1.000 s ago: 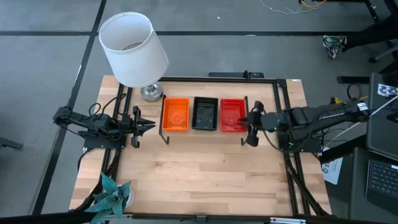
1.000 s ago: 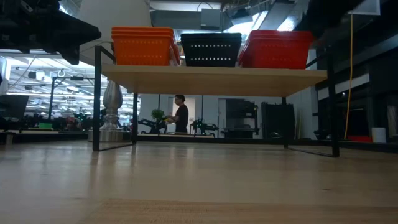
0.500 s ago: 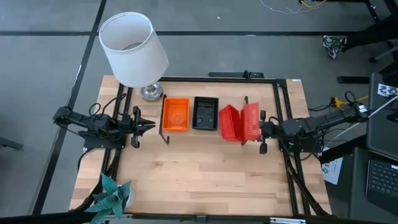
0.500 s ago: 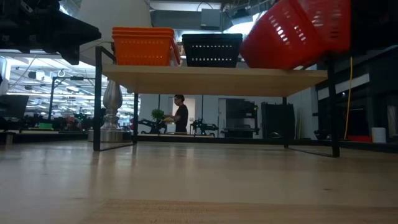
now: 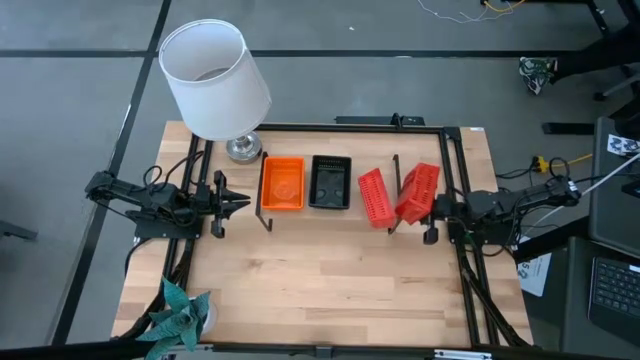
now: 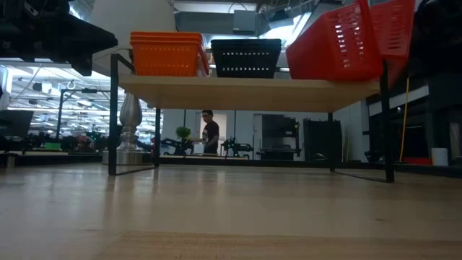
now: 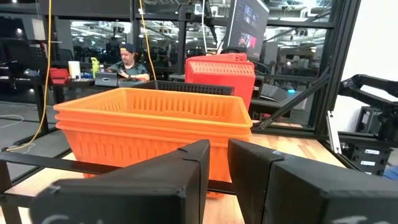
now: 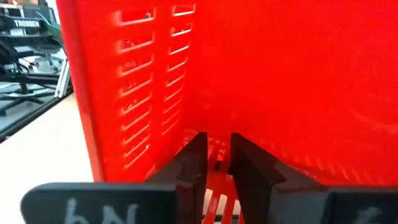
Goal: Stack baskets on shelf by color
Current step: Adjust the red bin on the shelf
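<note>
Baskets sorted by colour line a low wooden shelf [image 5: 310, 210] at the middle of the bench [image 5: 320, 280], with two of the three stacks still in place. The orange stack [image 5: 282, 184] sits squarely at the shelf's left end and the black stack [image 5: 330, 182] sits just beside it at the centre; the low view shows both level on the plank.

The red baskets are the open business. One red basket [image 5: 372, 196] stands tipped on its side over the shelf's right end, while another red basket [image 5: 418, 192] is tilted just beyond that end, at the right tool [image 5: 434, 208]. The right wrist view shows that tool's fingers [image 8: 194, 163] closed to a narrow gap on the thin red plastic wall, so it appears clamped on this basket. How many red baskets are nested in either tilted piece cannot be told.

The left tool [image 5: 236, 203] waits beside the shelf's left end, its fingers [image 7: 186, 174] close together and holding nothing.

Judging by this, the task is under way: the red baskets, which sat flat and stacked in the shelf's right place, are being taken off it.
</note>
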Robot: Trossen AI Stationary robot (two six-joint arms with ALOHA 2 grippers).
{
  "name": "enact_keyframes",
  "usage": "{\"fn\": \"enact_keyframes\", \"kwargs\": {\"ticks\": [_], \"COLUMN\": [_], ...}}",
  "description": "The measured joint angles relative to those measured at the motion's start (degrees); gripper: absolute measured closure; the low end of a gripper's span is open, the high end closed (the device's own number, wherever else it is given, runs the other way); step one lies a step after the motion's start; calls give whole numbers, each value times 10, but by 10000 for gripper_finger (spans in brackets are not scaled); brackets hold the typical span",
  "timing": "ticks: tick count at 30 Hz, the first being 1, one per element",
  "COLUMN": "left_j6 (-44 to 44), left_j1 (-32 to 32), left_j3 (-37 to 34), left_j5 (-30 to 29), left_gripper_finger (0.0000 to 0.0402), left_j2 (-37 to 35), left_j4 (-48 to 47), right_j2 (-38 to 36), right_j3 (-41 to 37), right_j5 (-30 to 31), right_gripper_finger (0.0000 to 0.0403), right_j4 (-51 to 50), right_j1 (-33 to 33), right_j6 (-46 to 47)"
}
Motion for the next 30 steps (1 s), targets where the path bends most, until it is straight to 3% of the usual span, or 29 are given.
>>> {"fn": "enact_keyframes", "kwargs": {"ticks": [13,21,30], "left_j6": [0,0,0], "left_j1": [0,0,0], "left_j3": [0,0,0], "left_j5": [0,0,0], "left_gripper_finger": [351,351,351], "left_j2": [0,0,0], "left_j4": [0,0,0], "right_j2": [-18,-7,32], "right_j3": [53,53,53], "right_j5": [-16,-17,-61], "right_gripper_finger": [331,331,331], "right_j4": [-124,-116,-65], "right_j1": [4,4,3], "right_j6": [-15,-17,-48]}}
